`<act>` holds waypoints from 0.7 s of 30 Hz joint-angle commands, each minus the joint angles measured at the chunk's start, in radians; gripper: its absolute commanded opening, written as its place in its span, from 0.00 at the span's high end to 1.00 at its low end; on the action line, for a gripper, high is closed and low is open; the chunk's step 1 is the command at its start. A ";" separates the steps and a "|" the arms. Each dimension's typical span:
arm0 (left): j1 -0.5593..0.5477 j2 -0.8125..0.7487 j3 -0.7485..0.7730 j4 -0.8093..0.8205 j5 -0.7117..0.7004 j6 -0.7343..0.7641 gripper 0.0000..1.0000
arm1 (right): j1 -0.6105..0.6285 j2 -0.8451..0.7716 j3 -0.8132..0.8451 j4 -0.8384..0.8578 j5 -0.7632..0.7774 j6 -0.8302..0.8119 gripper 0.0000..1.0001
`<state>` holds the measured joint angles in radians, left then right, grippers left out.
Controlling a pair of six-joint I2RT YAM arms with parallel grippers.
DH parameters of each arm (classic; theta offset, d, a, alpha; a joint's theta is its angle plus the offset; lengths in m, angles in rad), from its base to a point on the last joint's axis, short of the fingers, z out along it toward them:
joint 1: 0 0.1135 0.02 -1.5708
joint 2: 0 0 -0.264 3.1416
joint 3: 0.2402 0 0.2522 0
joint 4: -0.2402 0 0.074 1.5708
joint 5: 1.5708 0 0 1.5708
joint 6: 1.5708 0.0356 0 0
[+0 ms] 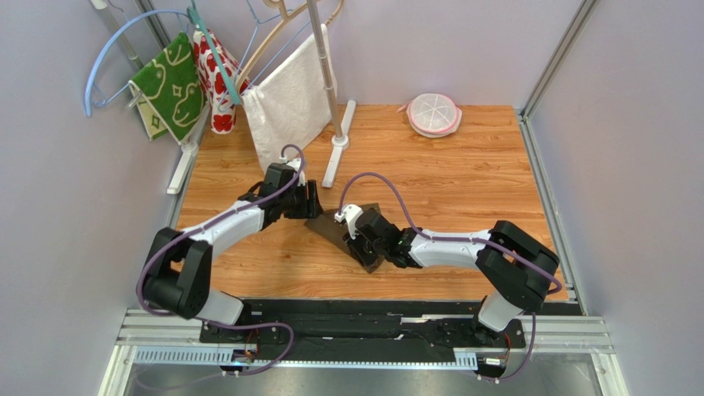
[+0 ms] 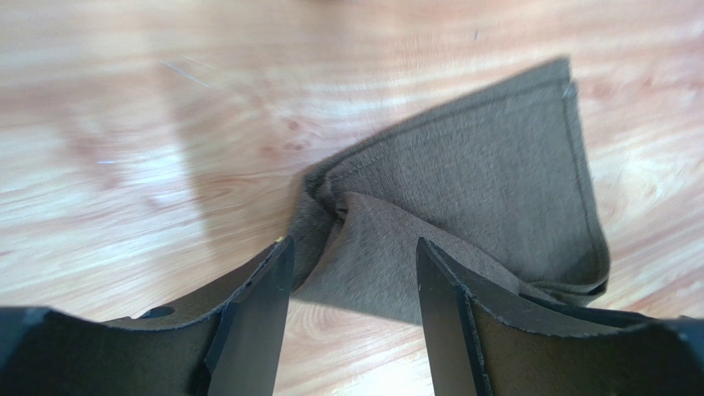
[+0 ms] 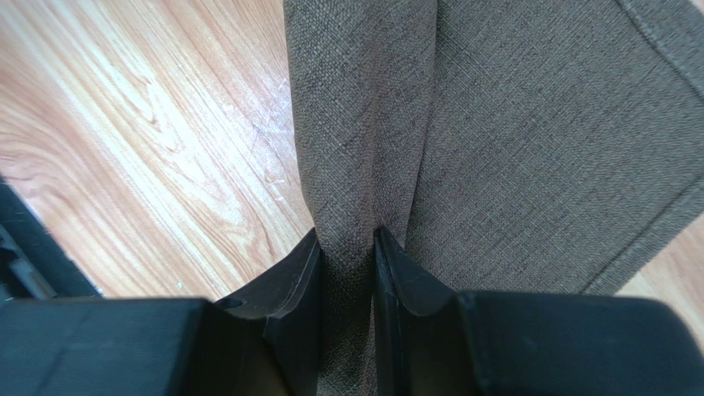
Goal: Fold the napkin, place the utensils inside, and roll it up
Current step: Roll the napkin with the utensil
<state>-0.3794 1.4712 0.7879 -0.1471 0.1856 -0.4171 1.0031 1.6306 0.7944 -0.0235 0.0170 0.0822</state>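
Observation:
The dark brown napkin (image 1: 337, 232) lies partly rolled and folded on the wooden table, between the two grippers. My right gripper (image 3: 347, 239) is shut on a rolled ridge of the napkin (image 3: 529, 140), cloth pinched between its fingers; in the top view it (image 1: 363, 241) sits on the napkin's near right end. My left gripper (image 2: 354, 254) is open, its fingers above the napkin's folded corner (image 2: 479, 181) without gripping it; in the top view it (image 1: 312, 202) is at the napkin's far left end. The orange utensils are out of view.
A white rack (image 1: 335, 107) at the back left holds a white towel (image 1: 289, 99), a green patterned cloth (image 1: 173, 82), a red-and-white cloth (image 1: 216, 78) and hangers. A pink-rimmed round dish (image 1: 434, 114) sits at the back. Metal rails edge the table.

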 commanded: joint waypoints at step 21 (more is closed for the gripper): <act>0.002 -0.141 -0.185 0.242 -0.052 -0.046 0.49 | -0.215 0.153 -0.077 0.042 -0.535 0.142 0.81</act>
<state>-0.3790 1.3083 0.5964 0.0124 0.1055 -0.4633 0.7929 1.7054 0.7506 0.1642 -0.4854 0.2142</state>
